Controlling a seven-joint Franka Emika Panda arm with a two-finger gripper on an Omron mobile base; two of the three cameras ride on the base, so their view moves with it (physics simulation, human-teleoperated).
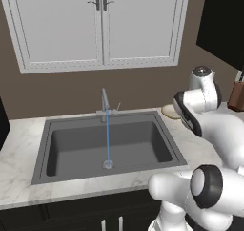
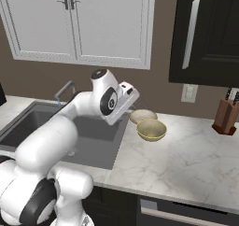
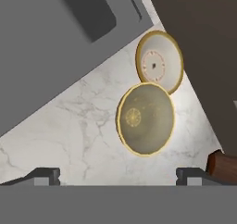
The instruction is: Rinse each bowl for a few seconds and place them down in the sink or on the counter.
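Hand view | two bowls (image 3: 147, 118) touching on counter (image 3: 78, 130) | one gripper (image 3: 118, 176) spread wide, empty

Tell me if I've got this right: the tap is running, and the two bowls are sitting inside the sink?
Not quite. The tap is running, but both bowls sit on the counter beside the sink, not inside it. The right base view shows this plainly.

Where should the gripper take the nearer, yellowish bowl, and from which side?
Probably by the rim, from above. The yellowish bowl sits upright and open on the counter, too wide to span. One finger inside, one outside its free near edge suits it; the far edge lies against the paler bowl. The gripper hangs above, open.
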